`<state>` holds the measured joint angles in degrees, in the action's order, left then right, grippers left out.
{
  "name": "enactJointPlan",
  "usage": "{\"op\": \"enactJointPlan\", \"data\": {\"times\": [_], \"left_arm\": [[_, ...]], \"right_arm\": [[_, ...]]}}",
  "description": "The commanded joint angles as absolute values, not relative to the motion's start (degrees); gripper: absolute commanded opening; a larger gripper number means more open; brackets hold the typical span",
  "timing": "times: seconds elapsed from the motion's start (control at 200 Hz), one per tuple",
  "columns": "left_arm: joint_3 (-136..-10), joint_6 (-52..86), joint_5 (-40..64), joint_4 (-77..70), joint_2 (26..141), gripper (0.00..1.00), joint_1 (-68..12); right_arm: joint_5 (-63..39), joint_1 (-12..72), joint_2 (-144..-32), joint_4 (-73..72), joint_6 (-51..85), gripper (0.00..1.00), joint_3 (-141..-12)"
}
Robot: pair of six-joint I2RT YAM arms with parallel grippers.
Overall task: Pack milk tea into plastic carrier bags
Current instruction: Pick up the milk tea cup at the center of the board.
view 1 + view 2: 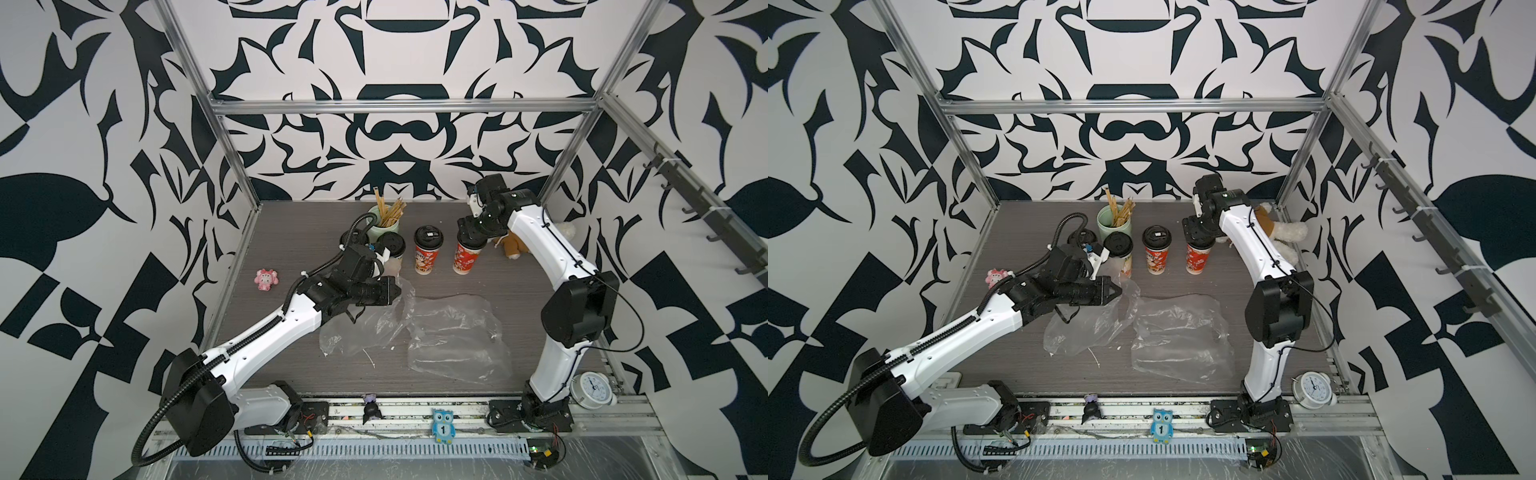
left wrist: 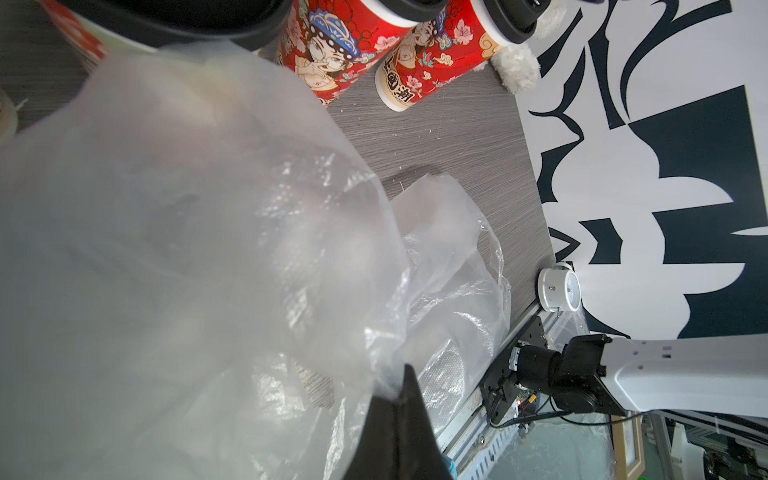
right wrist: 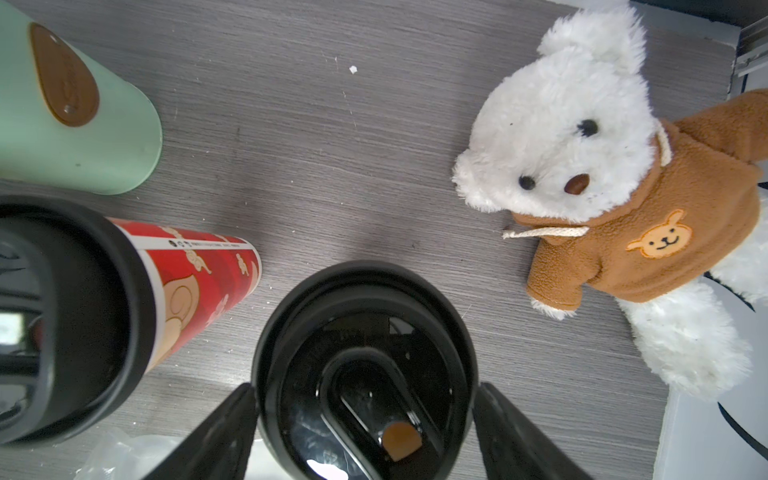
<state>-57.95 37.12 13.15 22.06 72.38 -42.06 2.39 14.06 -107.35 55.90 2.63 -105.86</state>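
Four milk tea cups with black lids stand in a row at the back: two partly hidden [image 1: 392, 246], a red one [image 1: 428, 251] and another red one [image 1: 465, 261]. My right gripper [image 1: 469, 237] sits over that last cup; in the right wrist view its fingers [image 3: 232, 419] are on both sides of the lid [image 3: 361, 332], jaws wide. My left gripper [image 1: 397, 291] is shut on the rim of a clear plastic carrier bag [image 1: 365, 324] and holds that edge off the table; the pinch [image 2: 401, 386] shows in the left wrist view. A second bag [image 1: 457, 332] lies flat to its right.
A mint-green cup of sticks [image 1: 384, 224] stands behind the cups. A teddy bear in a brown hoodie [image 3: 582, 166] lies right of the cups. A pink toy [image 1: 266, 280] lies far left. A white clock [image 1: 592, 388] and an owl tag [image 1: 442, 424] sit at the front rail.
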Motion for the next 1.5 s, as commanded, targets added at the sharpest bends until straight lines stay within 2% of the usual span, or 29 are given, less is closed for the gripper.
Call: {"op": "enactJointPlan", "data": {"times": [0.0,0.345,0.505,0.84,1.1,1.495], "left_arm": [[-56.83,37.79,13.87,21.73,72.07,0.00,-41.84],[-56.43,38.24,13.87,21.39,72.07,0.00,-41.75],[-56.47,38.50,13.76,21.11,71.98,0.00,-41.75],[-56.78,40.57,13.82,18.57,72.46,0.00,-41.71],[-57.32,44.17,13.98,14.94,74.87,0.00,-41.66],[-55.73,51.52,11.88,6.80,74.78,0.00,-41.70]], "right_arm": [[2.43,14.06,-107.11,56.66,2.20,0.82,-108.17],[1.81,14.13,-107.97,57.04,2.59,0.68,-108.08],[1.68,14.09,-107.68,57.41,2.80,0.51,-108.23],[1.19,14.06,-103.59,58.42,3.74,0.30,-109.46],[-1.55,14.19,-96.84,58.54,5.88,0.10,-108.75],[-6.71,17.83,-83.82,58.49,8.20,0.01,-106.77]]}}
